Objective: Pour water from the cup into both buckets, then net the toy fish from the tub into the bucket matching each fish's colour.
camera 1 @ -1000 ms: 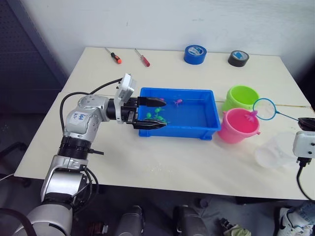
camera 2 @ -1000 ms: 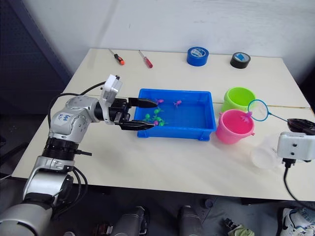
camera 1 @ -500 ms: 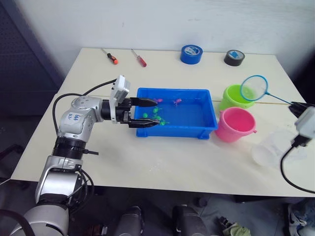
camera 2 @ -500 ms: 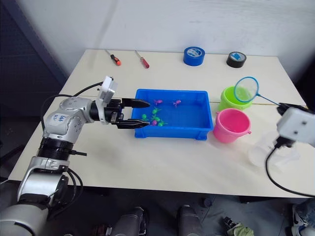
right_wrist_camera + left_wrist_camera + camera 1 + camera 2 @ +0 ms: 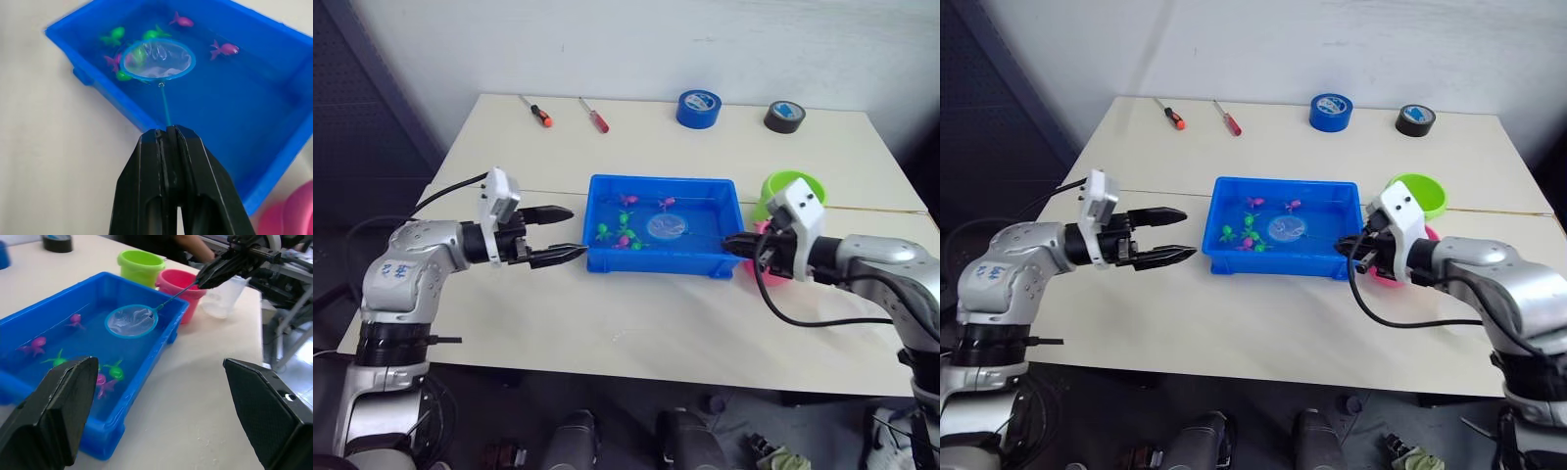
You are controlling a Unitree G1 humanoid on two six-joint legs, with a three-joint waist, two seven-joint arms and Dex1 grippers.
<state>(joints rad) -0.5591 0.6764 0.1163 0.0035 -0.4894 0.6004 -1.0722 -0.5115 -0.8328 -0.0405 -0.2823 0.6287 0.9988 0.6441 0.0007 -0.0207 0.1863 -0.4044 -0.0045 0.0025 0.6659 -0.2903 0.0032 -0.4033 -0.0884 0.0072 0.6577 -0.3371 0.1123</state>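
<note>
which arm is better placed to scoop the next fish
Right. The right gripper is shut on the blue-rimmed mesh net, whose hoop is already inside the blue plastic tub; the left gripper is open beside the tub.

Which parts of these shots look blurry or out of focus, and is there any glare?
Left wrist view: the left gripper's fingers loom soft up close, while the net and tub are sharp. Right wrist view: the right gripper is slightly soft; water dulls the fish. Head views: even light, no strong glare.
</note>
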